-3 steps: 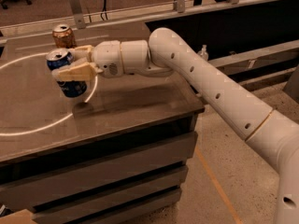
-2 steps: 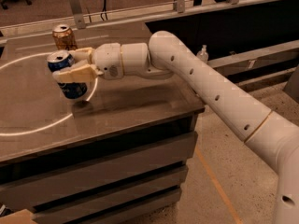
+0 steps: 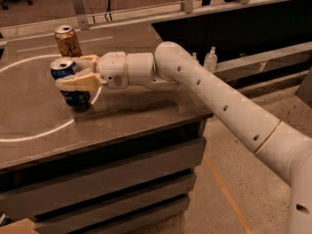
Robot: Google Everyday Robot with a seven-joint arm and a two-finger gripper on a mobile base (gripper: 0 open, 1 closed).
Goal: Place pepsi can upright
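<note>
You're working in a dim room with a speckled concrete floor [image 3: 243, 189], and the brown bench [image 3: 146, 116] carries a thin white ring [image 3: 29, 136] painted on its top. The white arm [image 3: 219, 101] reaches in low from the right, nearly level with the bench top, which suits a side grasp on a standing can. The gripper [image 3: 68, 73] sits inside that ring near the left end, its jaws opening around the body of the pepsi can [image 3: 77, 98]. The can is close to upright, silver top up, with its base at the bench top; I can't tell whether it's actually resting there. The tan can [image 3: 67, 40] stands just behind, apart from the jaws, so mind it as you release
</note>
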